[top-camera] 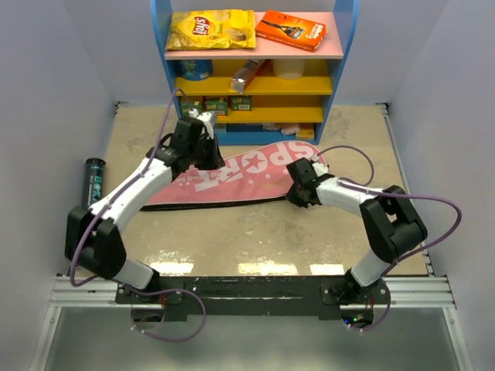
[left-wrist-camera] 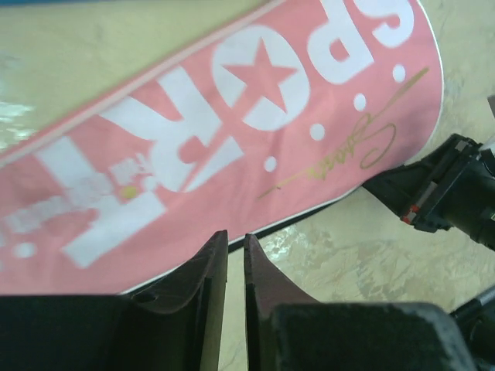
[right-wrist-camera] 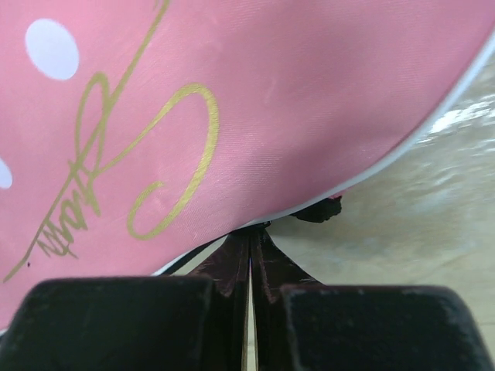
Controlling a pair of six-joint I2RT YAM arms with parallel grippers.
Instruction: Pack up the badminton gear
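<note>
From above, we see the pink racket-shaped fabric bag lettered SPORT (top-camera: 232, 182) flat on the bench (top-camera: 255, 232). Left wrist: the left pincer (left-wrist-camera: 234, 239) hangs barely released, empty, over its near edge. Right wrist: the right pincer (right-wrist-camera: 249, 233) is clenched at the rim, likely to steady it.

Yellow crisp packet (top-camera: 212, 29) beside orange box (top-camera: 291, 29); both atop shelf (top-camera: 255, 53)

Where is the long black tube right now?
Top view: the black tube lies on the table at its left edge by the wall, just outside the left arm, apart from the pink bag.
</note>
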